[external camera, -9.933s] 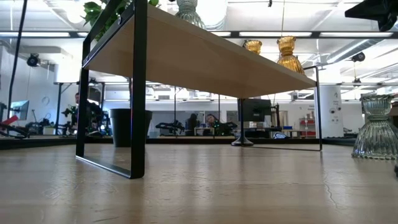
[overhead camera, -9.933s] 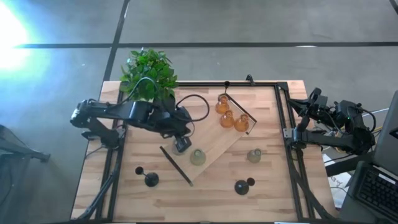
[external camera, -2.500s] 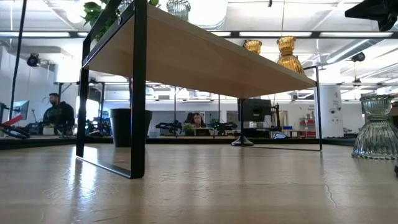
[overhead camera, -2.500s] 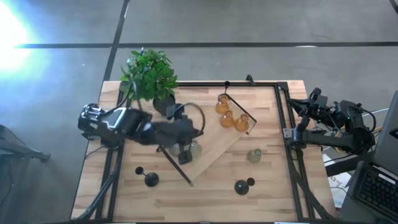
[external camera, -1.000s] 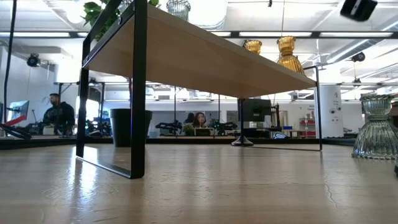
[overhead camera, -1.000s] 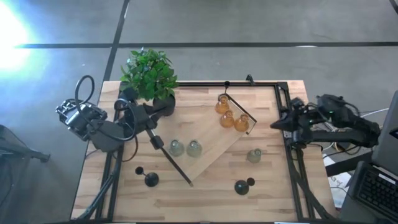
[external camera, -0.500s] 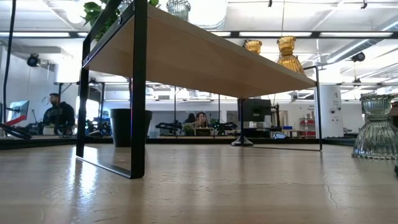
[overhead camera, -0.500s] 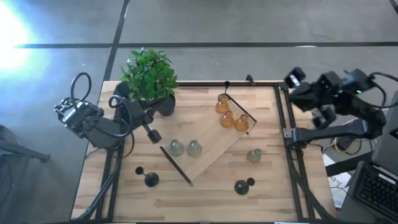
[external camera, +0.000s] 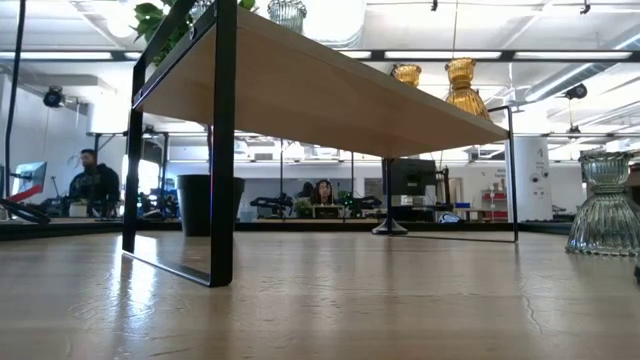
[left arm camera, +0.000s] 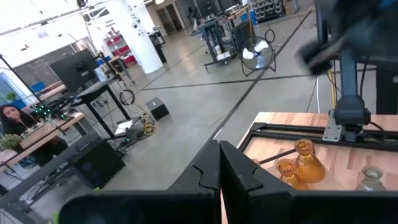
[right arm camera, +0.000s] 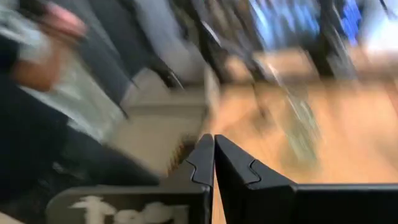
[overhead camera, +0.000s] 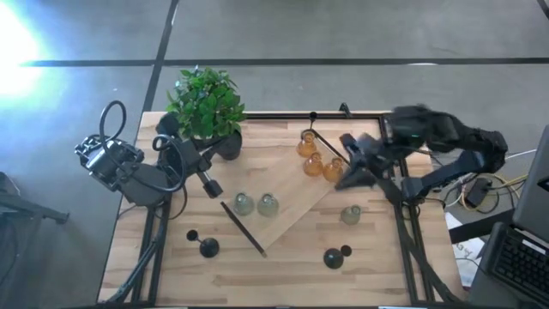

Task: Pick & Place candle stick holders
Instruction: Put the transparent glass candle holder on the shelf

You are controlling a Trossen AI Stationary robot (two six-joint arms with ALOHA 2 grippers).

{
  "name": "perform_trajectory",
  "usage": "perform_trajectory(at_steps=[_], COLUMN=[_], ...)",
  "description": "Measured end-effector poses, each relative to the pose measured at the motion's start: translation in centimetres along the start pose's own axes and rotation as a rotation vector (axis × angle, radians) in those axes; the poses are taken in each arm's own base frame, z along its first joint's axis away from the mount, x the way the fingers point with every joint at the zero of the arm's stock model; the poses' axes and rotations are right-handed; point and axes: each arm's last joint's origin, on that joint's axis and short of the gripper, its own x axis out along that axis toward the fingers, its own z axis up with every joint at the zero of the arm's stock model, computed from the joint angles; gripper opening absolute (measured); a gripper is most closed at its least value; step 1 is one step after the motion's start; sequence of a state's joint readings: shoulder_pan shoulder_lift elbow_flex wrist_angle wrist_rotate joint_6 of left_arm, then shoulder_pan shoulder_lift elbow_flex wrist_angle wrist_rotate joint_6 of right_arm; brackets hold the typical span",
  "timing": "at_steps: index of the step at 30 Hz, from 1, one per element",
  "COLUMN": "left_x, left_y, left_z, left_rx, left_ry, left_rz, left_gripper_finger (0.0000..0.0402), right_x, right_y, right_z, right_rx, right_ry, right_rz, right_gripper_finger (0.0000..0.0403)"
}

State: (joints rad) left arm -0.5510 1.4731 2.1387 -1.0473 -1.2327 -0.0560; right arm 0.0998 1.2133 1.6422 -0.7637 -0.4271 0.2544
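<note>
Three amber holders [overhead camera: 314,159] and two pale green-grey holders [overhead camera: 256,204] stand on a raised wooden shelf [overhead camera: 292,193]. A third pale holder [overhead camera: 350,215] stands on the table, and also shows in the low view [external camera: 605,205]. Black holders stand on the table at the near left [overhead camera: 202,244] and the near right [overhead camera: 336,256]. My right gripper [overhead camera: 341,180] is shut and empty, blurred, above the shelf's right corner beside the amber holders. My left gripper [overhead camera: 210,187] is shut and empty, left of the shelf.
A black pot with a green plant [overhead camera: 206,107] stands at the far left corner. The shelf rests on thin black metal legs [external camera: 222,150]. A black frame [overhead camera: 390,172] runs along the table's edges. People sit in the room behind.
My right arm has swung fast from beyond the table's right edge out over the table, toward the amber holders on the shelf. My left gripper has drawn back a little toward the far left. A pale holder on the shelf has moved slightly toward the far side.
</note>
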Motion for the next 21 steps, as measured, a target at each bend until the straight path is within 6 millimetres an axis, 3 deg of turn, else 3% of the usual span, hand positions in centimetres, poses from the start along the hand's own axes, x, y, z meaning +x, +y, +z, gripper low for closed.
perform_trajectory(at_steps=[4,6,13,21], left_x=[0.0,0.0,0.0,0.0], left_y=[0.0,0.0,0.0,0.1], left_z=[-0.1,-0.1,-0.2,-0.2], left_rx=[0.012,0.017,0.05,0.061], left_ry=[0.004,0.005,0.01,0.01], left_rz=[0.0,0.0,0.0,0.0], left_gripper_finger=[0.0,0.0,0.0001,0.0003], right_x=[1.0,1.3,1.4,0.1], right_y=[4.0,5.3,8.7,12.0], right_z=[1.8,1.9,-1.1,-7.8], right_rx=[-0.236,-0.286,-0.162,0.045], right_ry=[-0.287,-0.347,-0.357,-0.401], right_rz=[0.231,0.26,-0.07,-0.465], right_gripper_finger=[0.0008,0.0008,0.0008,0.0008])
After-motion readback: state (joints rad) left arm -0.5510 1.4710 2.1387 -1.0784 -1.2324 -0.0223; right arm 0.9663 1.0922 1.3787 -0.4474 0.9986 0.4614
